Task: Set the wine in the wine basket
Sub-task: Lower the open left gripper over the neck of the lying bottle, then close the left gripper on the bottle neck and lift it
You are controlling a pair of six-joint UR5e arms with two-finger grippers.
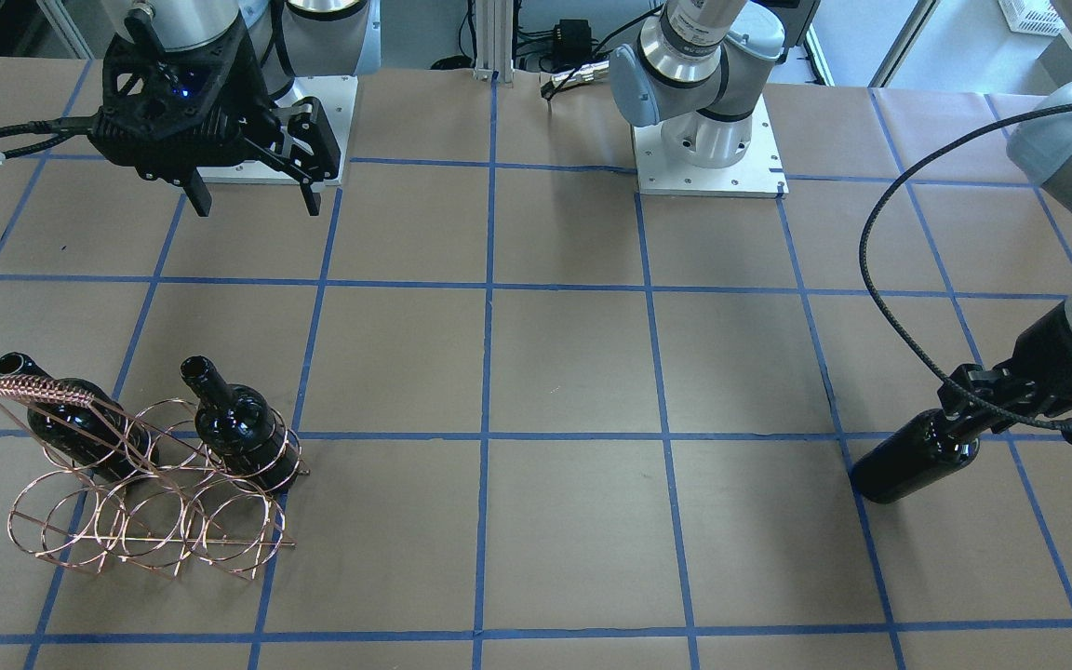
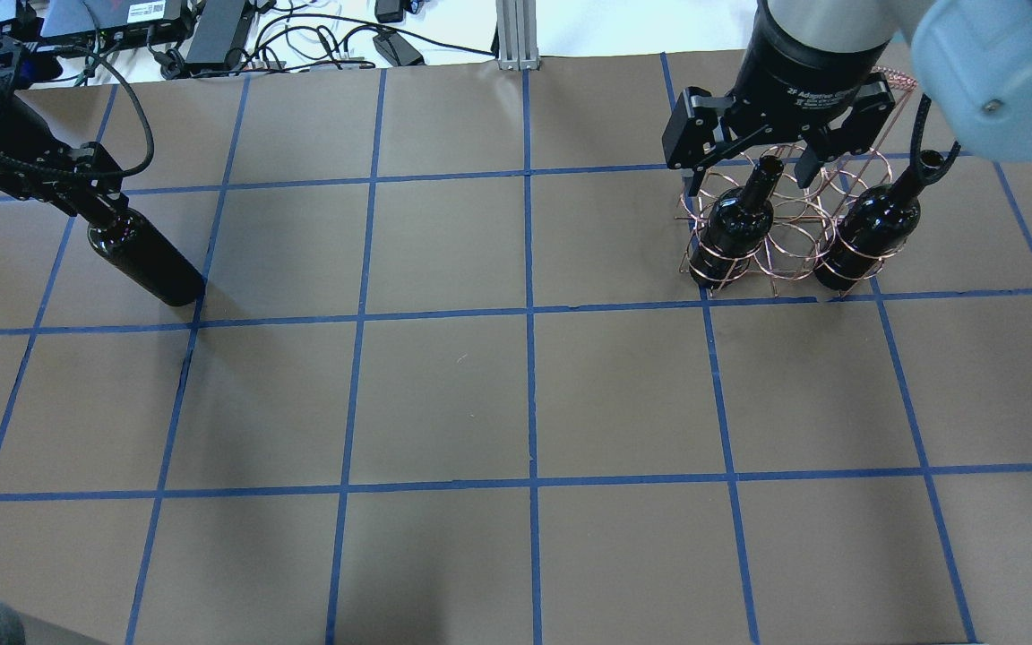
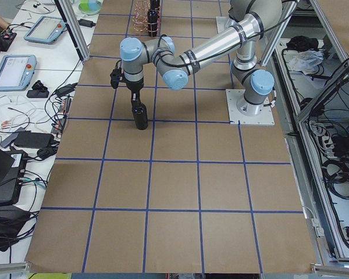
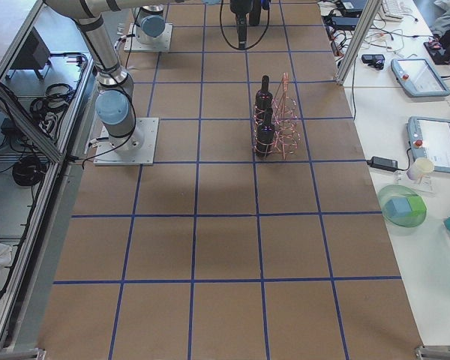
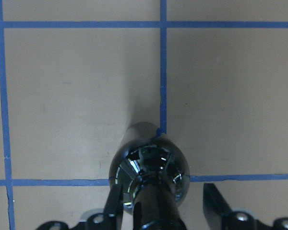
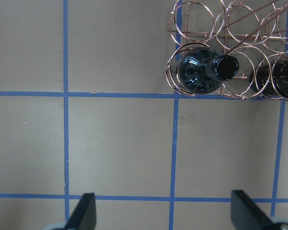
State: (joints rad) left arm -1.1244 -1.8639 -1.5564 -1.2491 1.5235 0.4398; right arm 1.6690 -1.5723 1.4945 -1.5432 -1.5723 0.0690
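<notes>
A near-black wine bottle (image 1: 908, 465) stands upright on the table, also seen in the overhead view (image 2: 144, 260). My left gripper (image 1: 959, 433) straddles its neck. The left wrist view shows the bottle (image 5: 149, 165) between the fingers, with a gap beside the right finger (image 5: 216, 203). The copper wire basket (image 1: 33, 389) holds two other bottles (image 1: 238, 433) (image 1: 71, 419), necks tilted up. My right gripper (image 1: 252, 195) is open and empty, high above the table. Its wrist view shows the basket (image 6: 192, 33) and two bottles (image 6: 201, 72).
The table is brown paper with a blue tape grid (image 2: 529, 313). The two arm base plates (image 1: 708, 158) stand at the robot's side. Cables and devices (image 2: 211, 27) lie beyond the far edge. The basket also shows in the overhead view (image 2: 771, 288).
</notes>
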